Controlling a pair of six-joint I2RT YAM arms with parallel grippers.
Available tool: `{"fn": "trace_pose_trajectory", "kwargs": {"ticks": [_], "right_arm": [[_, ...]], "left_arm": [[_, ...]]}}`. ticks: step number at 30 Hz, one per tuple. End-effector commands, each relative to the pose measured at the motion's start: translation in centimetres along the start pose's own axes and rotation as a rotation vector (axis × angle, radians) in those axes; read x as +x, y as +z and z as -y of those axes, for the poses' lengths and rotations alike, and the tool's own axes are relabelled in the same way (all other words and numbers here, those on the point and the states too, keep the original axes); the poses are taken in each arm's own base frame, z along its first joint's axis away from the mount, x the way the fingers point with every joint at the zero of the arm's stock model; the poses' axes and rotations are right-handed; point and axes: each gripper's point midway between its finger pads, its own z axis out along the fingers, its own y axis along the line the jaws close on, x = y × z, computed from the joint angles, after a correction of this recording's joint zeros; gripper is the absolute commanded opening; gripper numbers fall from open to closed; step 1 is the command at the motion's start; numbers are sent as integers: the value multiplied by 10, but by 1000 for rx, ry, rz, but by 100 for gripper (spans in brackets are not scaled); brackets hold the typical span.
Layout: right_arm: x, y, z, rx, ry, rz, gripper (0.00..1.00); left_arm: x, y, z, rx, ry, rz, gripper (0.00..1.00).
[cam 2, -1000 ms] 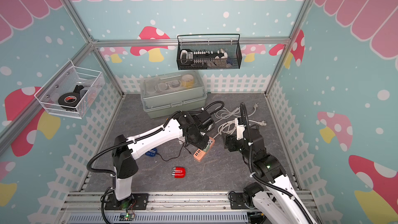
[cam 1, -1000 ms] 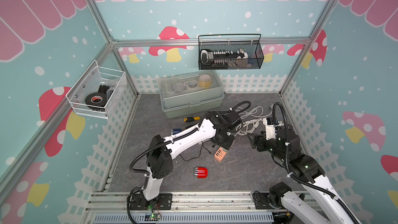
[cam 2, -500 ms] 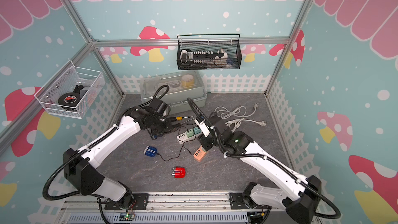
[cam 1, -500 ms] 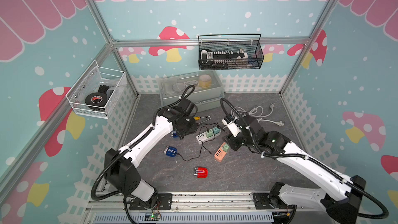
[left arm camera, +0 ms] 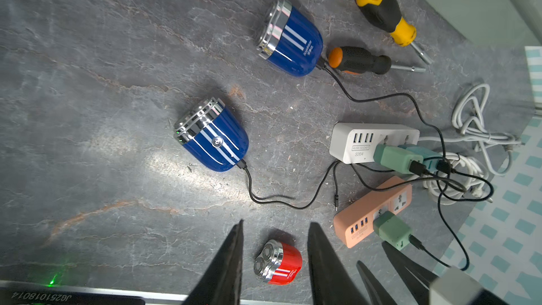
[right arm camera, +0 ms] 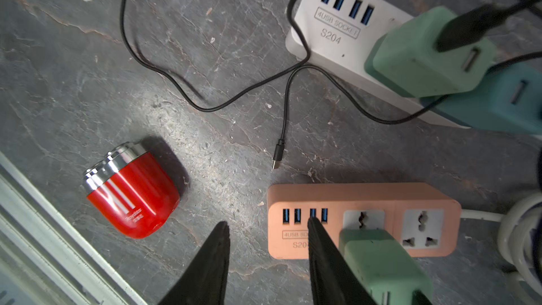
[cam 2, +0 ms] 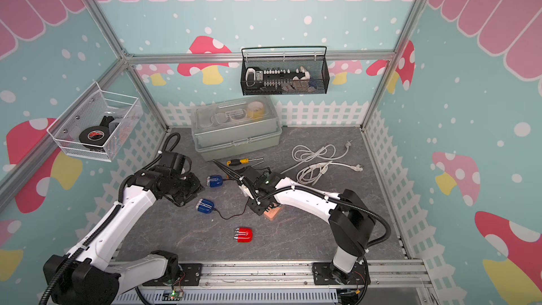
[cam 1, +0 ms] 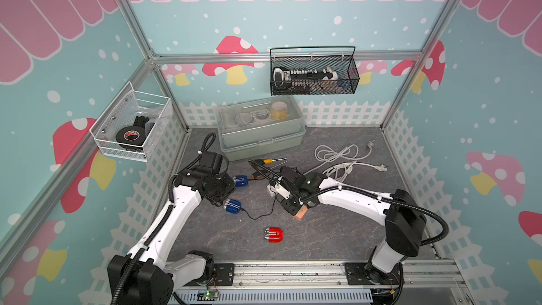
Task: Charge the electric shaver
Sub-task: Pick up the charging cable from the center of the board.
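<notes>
Both narrowed yet apart and empty: left tool (left arm camera: 277,223) has eased back leftward, right tool (right arm camera: 267,221) has come over the pink strip (right arm camera: 363,198). Unplugged, the red shaver (right arm camera: 132,198) lies near-centre on the tabletop (right arm camera: 88,54), loose plug (right arm camera: 278,154) just beside the strip: likely next.

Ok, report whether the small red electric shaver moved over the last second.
No. The red shaver keeps its spot before the aluminium front rail.

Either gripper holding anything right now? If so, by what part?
Nothing is held. The left gripper has its jaws apart with nothing between them. The right gripper is likewise apart and empty, near the pink power strip.
</notes>
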Motion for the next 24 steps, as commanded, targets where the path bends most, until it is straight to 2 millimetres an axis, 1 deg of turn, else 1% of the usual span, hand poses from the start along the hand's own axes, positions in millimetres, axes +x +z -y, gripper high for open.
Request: {"fn": "trace_pose_trajectory", "kwargs": {"ticks": [1, 6, 9, 11, 13, 20, 22, 24], "right_arm": [[-2, 11, 2, 36, -13, -38, 45], [-5, 32, 0, 50, -21, -54, 46], [-2, 42, 1, 64, -25, -83, 45], [-5, 42, 1, 66, -23, -75, 42], [-3, 54, 1, 67, -25, -106, 40], [-1, 68, 2, 83, -14, -155, 33], [2, 71, 5, 98, -6, -179, 30], [5, 73, 7, 107, -2, -196, 30]], "left_arm": [[2, -2, 0, 24, -30, -3, 36], [3, -4, -1, 28, -27, -1, 35], [5, -3, -1, 30, -23, -12, 34], [5, -3, -1, 31, -24, -13, 34], [5, -3, -1, 31, -23, -16, 34], [5, -5, -1, 34, -19, -8, 33], [6, -5, -1, 35, -20, -9, 32], [6, -6, -1, 38, -17, -10, 32]]}}
